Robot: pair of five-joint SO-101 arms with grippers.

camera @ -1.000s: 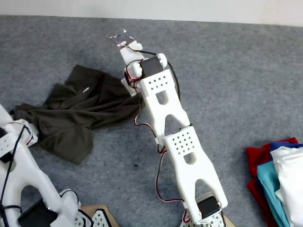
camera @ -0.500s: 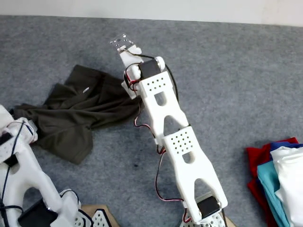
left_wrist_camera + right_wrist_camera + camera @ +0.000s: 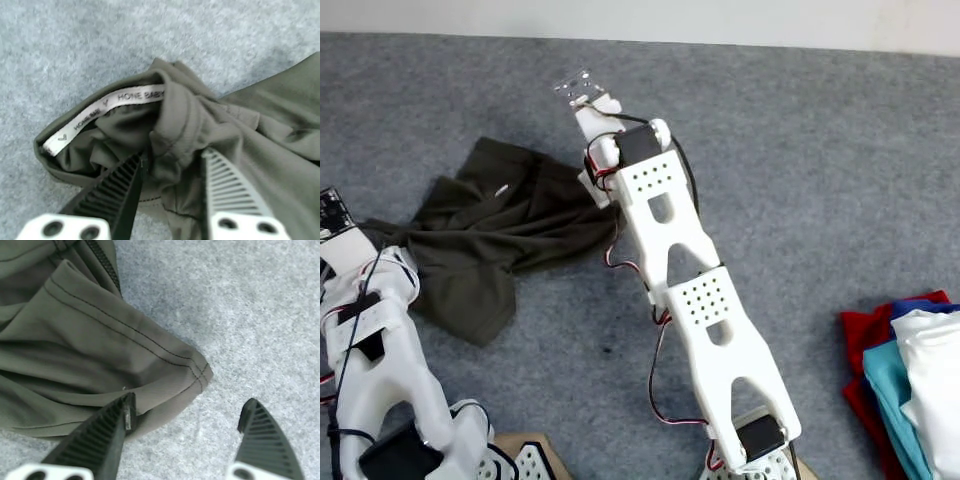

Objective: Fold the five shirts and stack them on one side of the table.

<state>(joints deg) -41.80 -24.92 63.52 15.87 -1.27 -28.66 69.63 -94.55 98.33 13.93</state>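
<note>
Finds dark olive shirt (image 3: pixel 490 240) lying unfolded and rumpled on the left part of the grey table (image 3: pixel 800 150), well apart from the stack of folded shirts (image 3: pixel 910 380) at the right edge. Records left gripper (image 3: pixel 172 175) at the shirt's collar end, jaws apart and astride a bunched ridge of neckband, not visibly clamped. Judges this placement as a bid for the neck opening, likely the firmest hold for pulling the garment straight. Records right gripper (image 3: pixel 185 425) at the shirt's other end, jaws spread wide over a stitched hem corner, one jaw above fabric, the other above bare table. Judges the two positions as set for taking opposite ends and spreading the cloth flat before folding. Notes fabric thin and limp, creased in long folds, with double stitching along the hem and a pale label strip (image 3: pixel 105 112) inside the collar. Rates this shirt as not yet folded; notes red, blue, teal and white layers in the stack.
</note>
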